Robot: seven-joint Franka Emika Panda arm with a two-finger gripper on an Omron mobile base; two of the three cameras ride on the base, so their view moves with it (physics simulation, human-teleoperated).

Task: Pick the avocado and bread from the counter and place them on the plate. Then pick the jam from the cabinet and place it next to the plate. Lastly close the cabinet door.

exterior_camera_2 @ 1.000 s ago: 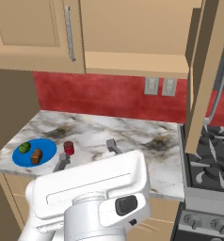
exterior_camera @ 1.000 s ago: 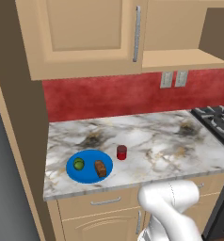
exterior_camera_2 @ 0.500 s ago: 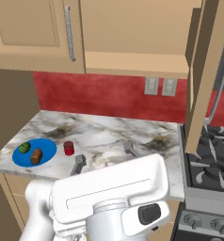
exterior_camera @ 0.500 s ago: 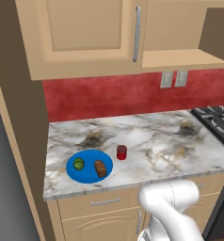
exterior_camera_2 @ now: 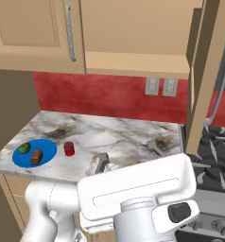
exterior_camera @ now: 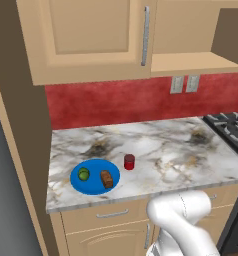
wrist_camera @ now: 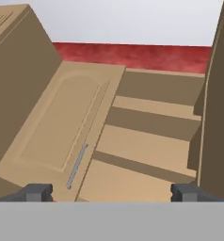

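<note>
Hand [wrist_camera: 111, 192] open below cabinet door [wrist_camera: 57, 124]

- The counter [exterior_camera: 156, 145] is a white and grey marble slab with brownish veins.
- The plate [exterior_camera: 94, 176] lies flat on it near the front left corner.
- The jam [exterior_camera: 129, 161] stands upright at the plate's 2 o'clock, just beside its rim.

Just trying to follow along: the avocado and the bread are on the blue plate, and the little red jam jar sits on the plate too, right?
Not quite. The avocado and bread do lie on the plate, but the jam stands on the counter beside the plate, not on it. The left base view shows this.
</note>
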